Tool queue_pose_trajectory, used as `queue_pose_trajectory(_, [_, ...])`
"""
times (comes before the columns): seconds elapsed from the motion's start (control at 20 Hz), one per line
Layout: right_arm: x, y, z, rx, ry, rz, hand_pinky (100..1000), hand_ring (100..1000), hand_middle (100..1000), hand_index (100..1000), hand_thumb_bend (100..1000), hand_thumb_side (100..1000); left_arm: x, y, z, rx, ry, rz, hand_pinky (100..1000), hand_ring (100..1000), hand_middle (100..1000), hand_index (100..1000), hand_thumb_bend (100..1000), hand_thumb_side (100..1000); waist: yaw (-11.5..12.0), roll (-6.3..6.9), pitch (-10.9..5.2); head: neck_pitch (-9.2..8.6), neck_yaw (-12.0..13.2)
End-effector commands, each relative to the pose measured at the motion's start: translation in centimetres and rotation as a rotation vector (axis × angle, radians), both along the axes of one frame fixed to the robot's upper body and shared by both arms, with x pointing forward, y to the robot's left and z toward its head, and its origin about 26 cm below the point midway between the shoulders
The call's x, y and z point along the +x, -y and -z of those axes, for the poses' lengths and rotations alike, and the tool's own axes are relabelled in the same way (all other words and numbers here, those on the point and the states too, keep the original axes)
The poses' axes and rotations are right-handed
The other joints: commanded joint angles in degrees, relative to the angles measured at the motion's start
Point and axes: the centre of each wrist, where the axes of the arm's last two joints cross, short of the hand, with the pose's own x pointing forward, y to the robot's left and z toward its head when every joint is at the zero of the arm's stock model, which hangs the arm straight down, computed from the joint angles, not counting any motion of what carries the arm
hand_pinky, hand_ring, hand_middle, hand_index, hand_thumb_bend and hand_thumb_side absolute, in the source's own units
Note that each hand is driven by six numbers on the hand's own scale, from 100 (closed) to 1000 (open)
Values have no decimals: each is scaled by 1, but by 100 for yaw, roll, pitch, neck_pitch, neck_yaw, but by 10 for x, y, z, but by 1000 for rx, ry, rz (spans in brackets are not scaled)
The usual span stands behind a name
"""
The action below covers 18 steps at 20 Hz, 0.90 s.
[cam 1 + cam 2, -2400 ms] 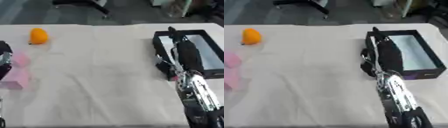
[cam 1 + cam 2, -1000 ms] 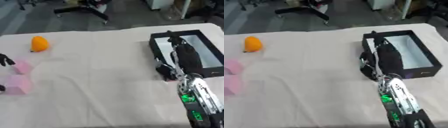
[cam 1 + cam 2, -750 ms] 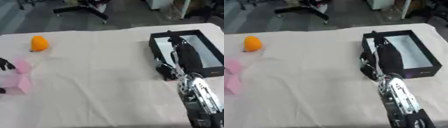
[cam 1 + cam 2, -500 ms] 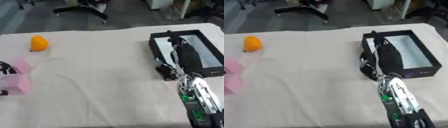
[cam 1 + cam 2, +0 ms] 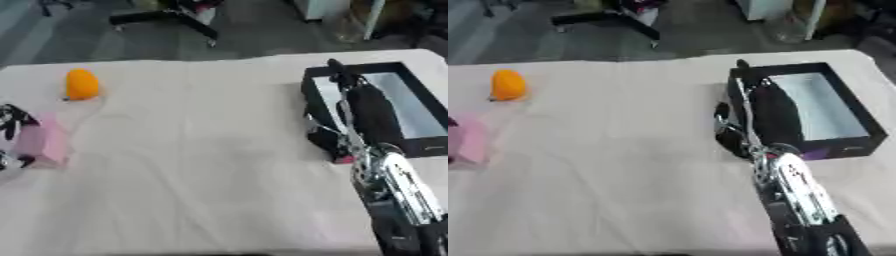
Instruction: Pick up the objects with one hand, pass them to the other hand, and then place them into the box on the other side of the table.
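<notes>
A pink block (image 5: 44, 141) lies at the table's left edge, and my left hand (image 5: 10, 119) is curled round it, dark fingers over its top and a thumb tip below it. An orange rounded object (image 5: 80, 84) sits apart at the far left. The black box (image 5: 846, 149) with a pale floor stands at the right. My right hand (image 5: 372, 112) lies along the box's left wall, open, fingers straight and pointing away from me, holding nothing.
A creased beige cloth (image 5: 201, 150) covers the table. Beyond the far edge, on the floor, stands an office chair base (image 5: 171, 17). A small purple patch (image 5: 815, 155) shows at the box's near corner.
The camera has shifted, so the whole picture moved. My left hand has come in at the left edge and closed round the pink block. The right arm has stayed in place.
</notes>
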Motion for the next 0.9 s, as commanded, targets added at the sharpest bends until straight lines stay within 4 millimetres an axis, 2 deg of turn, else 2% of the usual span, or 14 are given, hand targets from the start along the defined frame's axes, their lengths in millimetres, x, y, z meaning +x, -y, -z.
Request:
queue_pose_trajectory(0.05, [-1,-16,-18,-127,-6,-99,665,799,788,976,100,157,23,42,-15,-269,116,48,690,442,373,424,277,174,38,-17,-94,0,-36])
queue_pose_trajectory(0.1, [-2,-22,-25,-170,-6,-126,680,800,790,975,100,156,31,63,-12,-358,108,76,690,442,372,422,278,171,55,-31,-99,0,-47])
queue_pose_trajectory(0.15, [-3,-28,-32,-213,-5,-151,772,812,805,976,100,163,38,85,-10,-435,89,110,694,453,385,435,307,184,64,-50,-101,0,-49])
queue_pose_trajectory(0.2, [-4,-33,-39,-257,-4,-171,792,815,808,976,100,165,44,107,-8,-495,61,150,694,455,386,436,312,186,74,-66,-101,0,-52])
queue_pose_trajectory(0.25, [-5,-38,-44,-296,-2,-187,872,827,824,978,122,179,49,125,-8,-537,32,187,697,458,389,439,328,197,81,-80,-99,0,-52])
queue_pose_trajectory(0.3, [-6,-42,-49,-336,1,-201,895,831,830,979,139,188,52,143,-7,-570,2,224,697,458,389,439,333,198,89,-91,-96,0,-56])
queue_pose_trajectory(0.35, [-7,-46,-53,-375,7,-212,960,843,848,982,199,207,56,158,-7,-597,-28,255,699,461,391,441,348,206,97,-97,-93,0,-57])
queue_pose_trajectory(0.45, [-9,-55,-59,-445,28,-232,1000,860,871,985,246,223,60,183,-7,-633,-87,310,699,463,391,441,354,207,113,-98,-82,0,-45])
queue_pose_trajectory(0.65, [-10,-68,-59,-499,63,-264,1000,880,895,992,285,268,65,213,-9,-661,-167,392,704,467,394,444,369,218,132,-82,-66,0,-48])
queue_pose_trajectory(0.9, [-4,-75,-50,-509,70,-273,1000,902,933,1000,303,273,66,232,-15,-668,-207,457,707,470,395,446,382,228,142,-73,-75,0,-52])
